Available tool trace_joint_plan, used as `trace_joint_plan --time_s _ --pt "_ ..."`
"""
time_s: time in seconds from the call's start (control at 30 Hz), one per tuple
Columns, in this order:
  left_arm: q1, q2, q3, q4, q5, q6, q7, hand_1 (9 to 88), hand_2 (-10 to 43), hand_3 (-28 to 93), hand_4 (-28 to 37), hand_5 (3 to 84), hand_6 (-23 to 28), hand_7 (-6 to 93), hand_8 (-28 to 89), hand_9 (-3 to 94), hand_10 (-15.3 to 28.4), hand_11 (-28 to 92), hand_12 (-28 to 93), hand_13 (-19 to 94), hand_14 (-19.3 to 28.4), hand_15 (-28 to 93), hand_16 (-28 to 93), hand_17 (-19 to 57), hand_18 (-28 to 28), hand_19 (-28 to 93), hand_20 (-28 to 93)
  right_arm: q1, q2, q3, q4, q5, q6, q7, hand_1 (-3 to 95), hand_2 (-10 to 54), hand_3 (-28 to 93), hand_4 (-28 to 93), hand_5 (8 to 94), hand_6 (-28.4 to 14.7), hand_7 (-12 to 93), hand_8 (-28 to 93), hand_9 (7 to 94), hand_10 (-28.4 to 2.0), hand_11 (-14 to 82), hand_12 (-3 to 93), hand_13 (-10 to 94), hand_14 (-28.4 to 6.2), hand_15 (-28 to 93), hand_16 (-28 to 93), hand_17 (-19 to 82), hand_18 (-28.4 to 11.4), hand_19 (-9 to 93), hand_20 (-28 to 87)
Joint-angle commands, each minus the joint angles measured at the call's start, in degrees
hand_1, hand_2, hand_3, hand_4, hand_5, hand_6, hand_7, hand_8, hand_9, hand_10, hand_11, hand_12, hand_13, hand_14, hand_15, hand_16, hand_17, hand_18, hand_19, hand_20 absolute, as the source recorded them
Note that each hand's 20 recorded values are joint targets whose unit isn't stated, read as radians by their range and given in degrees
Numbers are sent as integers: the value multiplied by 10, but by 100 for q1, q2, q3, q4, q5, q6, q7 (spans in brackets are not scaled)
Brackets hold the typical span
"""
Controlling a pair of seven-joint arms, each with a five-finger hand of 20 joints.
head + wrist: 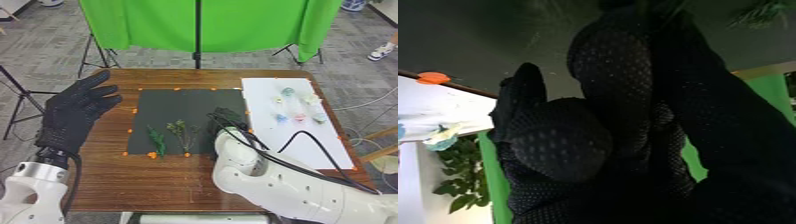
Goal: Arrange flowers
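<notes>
My left hand (75,107) is over the table's left side, its fingers loosely extended and nothing in them. The right hand (229,119) is low over the right part of the dark mat (160,107); dark glove against dark mat hides what it touches. A feathery green stem (157,141) and a branching yellow-green sprig (184,134) lie on the mat, left of that hand. Several pale flower heads (299,117) rest on the white board (275,132). In the right wrist view the right hand (611,75) is near the mat, with a green sprig (760,14) beyond it.
Orange tape marks (131,131) line the edges of the mat. The brown table (115,182) extends in front of it. Cables (306,170) loop over the right forearm and the white board. A green cloth (160,30) hangs behind the table.
</notes>
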Motion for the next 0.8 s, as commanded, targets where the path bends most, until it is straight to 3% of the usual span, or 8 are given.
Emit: trace_joint_plan --time_s 0.03,0.17,0.33,0.43,0.5,0.67,0.8 --pt "96 -79 -25 18 27 -36 -70 215 92 778 -261 379 106 184 -113 350 231 331 113 263 284 603 -126 -98 253 568 138 70 82 -9 -123 -100 -156 33 451 -95 732 -240 913 -20 228 123 937 -111 390 182 870 -73 699 193 426 -239 932 180" --pt "294 -97 -145 1 -30 42 -22 215 92 777 -261 379 106 184 -113 350 231 331 113 264 284 602 -126 -99 254 568 137 84 130 -2 -212 -160 -100 -32 419 -95 731 -248 901 -18 222 101 937 -115 370 194 866 -74 694 193 423 -240 932 168" --pt "539 -92 -471 -43 -42 26 -12 210 92 775 -266 378 105 183 -113 349 229 331 112 262 284 602 -127 -99 254 568 137 101 177 27 -311 -239 -136 -32 400 -95 729 -246 899 -15 222 60 937 -118 364 200 864 -74 693 192 422 -242 932 161" --pt "666 -100 -581 -47 -94 116 38 209 93 775 -268 377 104 182 -112 349 229 330 112 260 284 602 -127 -99 254 568 137 148 234 -1 -345 -332 -94 -22 382 -95 734 -238 903 -13 232 -1 937 -119 368 198 868 -67 717 187 436 -243 932 182" --pt "842 -128 -663 -49 -141 136 153 207 92 775 -269 376 103 180 -111 348 228 327 111 260 284 603 -127 -99 254 568 136 225 282 -54 -375 -388 -54 -19 373 -95 735 -228 907 -12 235 -68 937 -121 368 202 868 -66 728 185 438 -242 932 185" --pt "1181 -196 -799 2 -274 209 373 202 91 771 -272 376 102 173 -109 348 225 317 112 261 284 600 -127 -97 255 569 138 360 391 -50 -420 -553 -18 -51 365 -95 723 -218 897 -16 241 -92 932 -125 362 205 859 -70 727 189 431 -242 932 172" --pt "1323 -253 -846 10 -319 246 435 200 88 771 -275 376 101 168 -104 349 223 312 116 261 284 597 -123 -95 255 570 142 397 491 9 -462 -514 50 -66 362 -93 720 -214 893 -17 239 -95 928 -126 360 205 859 -71 726 189 428 -244 932 168"
